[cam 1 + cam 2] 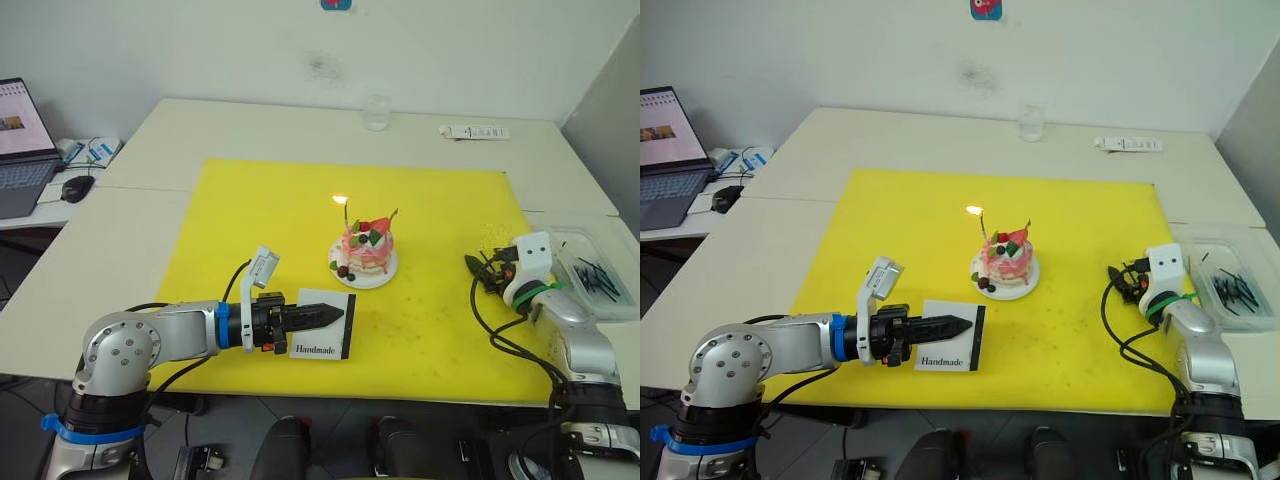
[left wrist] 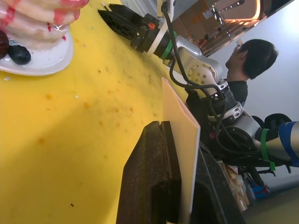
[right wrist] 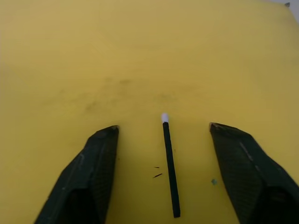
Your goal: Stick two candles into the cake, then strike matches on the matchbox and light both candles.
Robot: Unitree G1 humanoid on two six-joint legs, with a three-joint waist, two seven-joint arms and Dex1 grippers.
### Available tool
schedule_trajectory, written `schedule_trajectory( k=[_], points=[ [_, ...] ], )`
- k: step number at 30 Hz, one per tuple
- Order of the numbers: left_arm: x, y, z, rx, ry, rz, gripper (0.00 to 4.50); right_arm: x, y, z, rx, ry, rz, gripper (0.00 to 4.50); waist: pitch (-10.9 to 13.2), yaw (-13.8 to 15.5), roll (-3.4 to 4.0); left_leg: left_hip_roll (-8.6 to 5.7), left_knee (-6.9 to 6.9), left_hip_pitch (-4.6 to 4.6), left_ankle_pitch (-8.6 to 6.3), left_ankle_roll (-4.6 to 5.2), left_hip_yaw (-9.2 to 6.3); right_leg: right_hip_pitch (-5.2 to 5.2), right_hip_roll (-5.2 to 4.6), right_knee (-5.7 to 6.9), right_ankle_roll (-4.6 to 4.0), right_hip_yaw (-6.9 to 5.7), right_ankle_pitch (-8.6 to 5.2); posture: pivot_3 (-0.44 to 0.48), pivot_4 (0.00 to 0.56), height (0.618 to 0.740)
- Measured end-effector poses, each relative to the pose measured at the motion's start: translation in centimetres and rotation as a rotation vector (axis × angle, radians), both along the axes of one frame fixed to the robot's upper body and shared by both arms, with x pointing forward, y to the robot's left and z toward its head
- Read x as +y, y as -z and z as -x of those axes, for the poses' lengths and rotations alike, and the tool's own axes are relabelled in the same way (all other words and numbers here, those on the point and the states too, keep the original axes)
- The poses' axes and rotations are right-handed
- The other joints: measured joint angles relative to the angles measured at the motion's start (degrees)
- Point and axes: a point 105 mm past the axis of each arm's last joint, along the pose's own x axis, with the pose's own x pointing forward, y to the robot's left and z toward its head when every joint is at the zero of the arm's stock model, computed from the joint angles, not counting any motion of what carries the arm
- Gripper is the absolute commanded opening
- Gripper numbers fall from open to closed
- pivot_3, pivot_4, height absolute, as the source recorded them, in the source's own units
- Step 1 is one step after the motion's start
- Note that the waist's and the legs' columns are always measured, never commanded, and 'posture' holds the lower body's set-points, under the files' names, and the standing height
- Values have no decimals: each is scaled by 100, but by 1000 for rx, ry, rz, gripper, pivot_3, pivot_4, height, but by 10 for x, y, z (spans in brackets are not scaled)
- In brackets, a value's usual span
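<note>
Yellow mat (image 1: 300,200) carries the cake (image 1: 363,255) at center, one candle (image 1: 345,214) lit; the left claw (image 2: 180,186) grips the matchbox (image 1: 322,325) at seven o'clock, while the right claw (image 3: 163,163) (spread wide) straddles a match (image 3: 170,165) that could skid aside if closed off-center.

Silver-grey jointed arms with screwed round housings, black looping cables, blue bands on left arm (image 1: 150,340), green on right arm (image 1: 570,330), white wrist cameras, black ridged fingers (image 3: 93,177).
</note>
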Motion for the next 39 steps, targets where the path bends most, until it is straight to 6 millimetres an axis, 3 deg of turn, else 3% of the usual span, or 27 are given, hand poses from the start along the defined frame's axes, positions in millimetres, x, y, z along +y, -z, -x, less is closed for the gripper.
schedule_trajectory(
  k=[6,12,16,23,26,29,33,36,39],
  points=[
    [0,-1,-1,-5,-4,3,0,0,0,4,21,45,-62,52,0,9,0,0,1,0,0,0,1,0,-1,0,1,1,1,0,150,738],
    [0,-1,-1,-9,-6,6,0,-1,0,9,25,44,-67,52,0,13,0,0,-2,-1,0,0,-1,0,-1,-3,0,-2,-1,0,150,738],
    [1,-1,-1,-9,-8,3,0,6,-3,24,39,-19,-60,52,0,7,0,2,-6,-3,0,0,0,-2,-1,-3,-2,-1,-3,0,150,738],
    [2,0,0,-3,-8,-3,0,72,-21,68,74,-302,-55,52,1,-15,3,21,-7,0,-1,0,-8,-8,-3,2,-6,-5,-5,0,150,738],
    [3,1,0,-2,-9,-7,0,96,-20,83,92,-384,-50,52,1,-10,2,18,-6,1,-1,-1,-9,-6,-5,0,-24,-7,-14,0,150,738],
    [2,-1,-1,-6,-5,-7,0,107,-7,88,105,-390,-45,52,1,-9,2,9,-6,-1,-1,-1,-3,-6,-10,-4,-39,-4,-24,0,150,738],
    [1,-2,-1,-9,2,-10,0,104,6,79,80,-342,-15,52,1,-9,2,0,-4,-2,-1,-1,5,-6,-8,-8,-38,0,-23,0,150,738],
    [3,-2,-3,-8,-1,-16,0,104,9,77,43,-344,-4,665,0,-8,1,1,-5,-2,-1,-1,1,-5,-7,-6,-37,-2,-23,0,150,738],
    [3,-2,-3,-5,1,-14,0,103,10,80,20,-346,12,1704,0,-8,1,6,-5,-1,-1,-1,-2,-5,-7,-5,-28,-4,-18,0,150,738]
  ],
)
